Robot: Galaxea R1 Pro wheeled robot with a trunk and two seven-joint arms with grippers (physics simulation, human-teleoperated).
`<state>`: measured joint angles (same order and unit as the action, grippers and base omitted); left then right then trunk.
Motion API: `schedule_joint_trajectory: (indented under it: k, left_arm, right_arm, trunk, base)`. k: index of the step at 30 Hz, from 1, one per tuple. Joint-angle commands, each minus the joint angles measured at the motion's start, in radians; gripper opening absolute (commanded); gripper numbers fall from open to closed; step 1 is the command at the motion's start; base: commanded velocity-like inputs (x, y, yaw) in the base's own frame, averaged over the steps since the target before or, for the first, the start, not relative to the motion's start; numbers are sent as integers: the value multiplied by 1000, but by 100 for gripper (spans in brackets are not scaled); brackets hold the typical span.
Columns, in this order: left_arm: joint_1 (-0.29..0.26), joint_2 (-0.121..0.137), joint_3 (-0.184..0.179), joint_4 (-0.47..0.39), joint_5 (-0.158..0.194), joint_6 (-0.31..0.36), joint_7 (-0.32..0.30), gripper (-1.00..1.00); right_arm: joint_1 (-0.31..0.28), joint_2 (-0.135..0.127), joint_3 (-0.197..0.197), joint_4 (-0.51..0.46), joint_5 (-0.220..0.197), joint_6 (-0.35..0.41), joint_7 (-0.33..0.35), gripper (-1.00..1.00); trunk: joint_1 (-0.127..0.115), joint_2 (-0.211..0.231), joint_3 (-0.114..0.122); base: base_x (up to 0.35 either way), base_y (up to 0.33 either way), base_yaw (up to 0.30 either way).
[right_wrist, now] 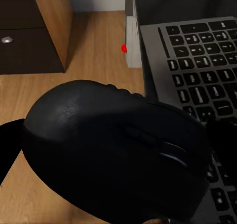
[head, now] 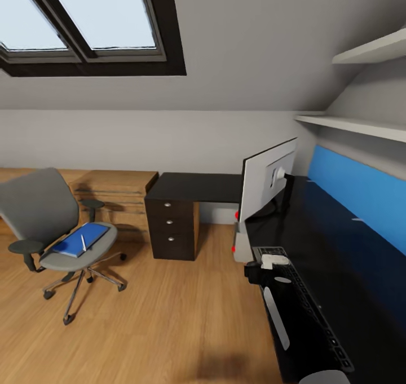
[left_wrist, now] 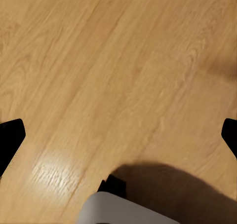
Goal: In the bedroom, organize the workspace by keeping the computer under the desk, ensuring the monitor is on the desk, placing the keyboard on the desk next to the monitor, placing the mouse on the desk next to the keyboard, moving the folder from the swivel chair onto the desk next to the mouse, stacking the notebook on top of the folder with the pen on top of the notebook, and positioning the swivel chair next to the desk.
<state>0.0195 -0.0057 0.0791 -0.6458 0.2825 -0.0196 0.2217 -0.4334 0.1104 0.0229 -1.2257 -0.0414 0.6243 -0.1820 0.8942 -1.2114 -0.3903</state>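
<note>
The right gripper (head: 260, 271) hung at the near edge of the desk (head: 361, 282), and its wrist camera was crowded by the mouse (right_wrist: 116, 152), dark and rounded, sitting right between the fingers. It looked clamped on the mouse, though the finger pads themselves were hidden behind it, so that grip was a judgement.

Here was the relation that mattered: the keyboard (right_wrist: 202, 71) lay just beyond and to one side of the held mouse, its long axis running along the desk's front edge, away from the gripper and the monitor (head: 269, 184). The mouse hovered over the keyboard's far end and the drop to the floor beside it. A clear patch of black top next to the keyboard was what the mouse needed, and the right arm was the one already there.

Past the keyboard's far end, lower down, stood the computer (right_wrist: 130, 34), its red dot showing, tucked at the desk's edge by the drawer unit (right_wrist: 22, 31). It stood apart from the gripper.

The left gripper (left_wrist: 118, 135) faced bare wood floor (left_wrist: 98, 61), its 2 dark fingertips spread wide at the frame edges with nothing between them.

Well away on the left-arm side sat the swivel chair (head: 34, 209), the blue folder (head: 79, 240) flat on its seat and the pen (head: 83, 243) lying on top.
</note>
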Motion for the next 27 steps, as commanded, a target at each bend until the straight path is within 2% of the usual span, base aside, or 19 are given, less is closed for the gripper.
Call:
schedule_joint_trajectory:
  k: [1,5,9,27]
  left_arm:
    - [0,0,1,-2,10,-3,0,100]
    - [0,1,1,-2,11,-1,-2,100]
    - [0,1,2,-2,11,-1,-2,100]
    - [0,2,2,-2,11,-2,-2,100]
  right_arm:
    - [-1,0,2,0,-5,5,-7,-100]
    - [-1,0,21,1,-3,4,-7,-100]
    - [-1,0,35,2,-3,5,-7,-100]
    - [5,0,40,2,-3,5,-7,-100]
  trunk:
    - [0,-1,0]
    - [0,-1,4]
    - [-15,27,17]
    - [-84,153,74]
  base:
    - [196,187,0]
    - [234,217,0]
    - [273,219,0]
    - [288,212,0]
